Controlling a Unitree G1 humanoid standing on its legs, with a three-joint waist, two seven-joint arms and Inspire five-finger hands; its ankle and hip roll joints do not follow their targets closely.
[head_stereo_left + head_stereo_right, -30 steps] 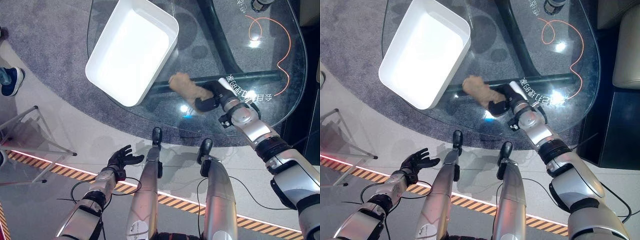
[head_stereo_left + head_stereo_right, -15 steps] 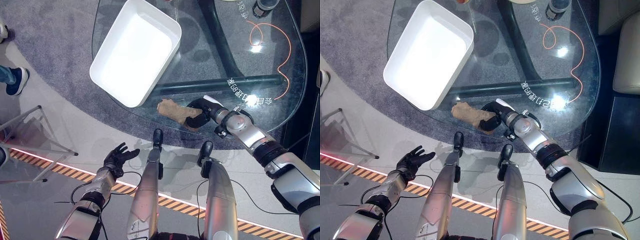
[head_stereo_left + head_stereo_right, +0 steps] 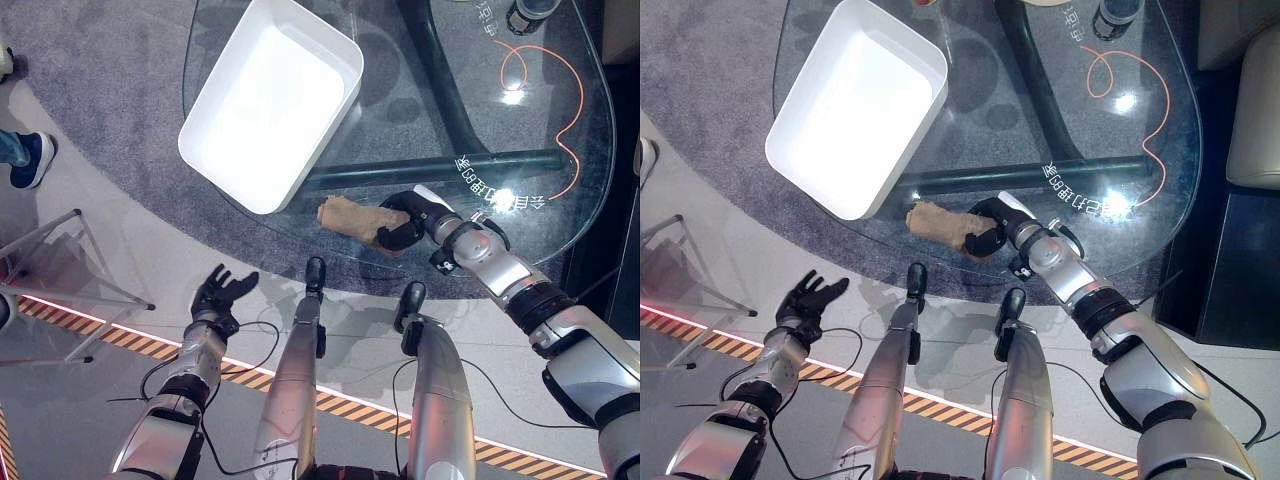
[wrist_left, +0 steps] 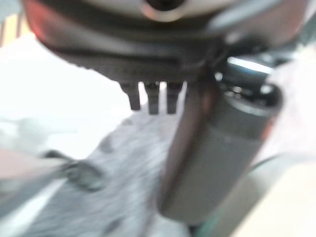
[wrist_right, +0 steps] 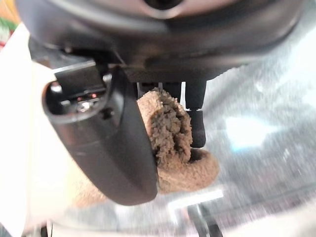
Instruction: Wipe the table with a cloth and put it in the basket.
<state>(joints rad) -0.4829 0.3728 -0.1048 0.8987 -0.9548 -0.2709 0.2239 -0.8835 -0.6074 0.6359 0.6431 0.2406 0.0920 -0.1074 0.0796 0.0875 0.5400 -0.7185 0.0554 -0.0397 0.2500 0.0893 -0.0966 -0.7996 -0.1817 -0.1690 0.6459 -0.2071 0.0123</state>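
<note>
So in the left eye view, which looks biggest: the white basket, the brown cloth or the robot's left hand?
Largest to smallest:
1. white basket
2. brown cloth
3. left hand, roughly like the cloth; it sits nearer the camera, so unsure.

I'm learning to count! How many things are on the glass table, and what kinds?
Brown cloth, held in the right hand: 1
White basket: 1
Dark bottle at the far edge: 1
Things only partly in view at the far edge: 2
Total: at least 5
</note>
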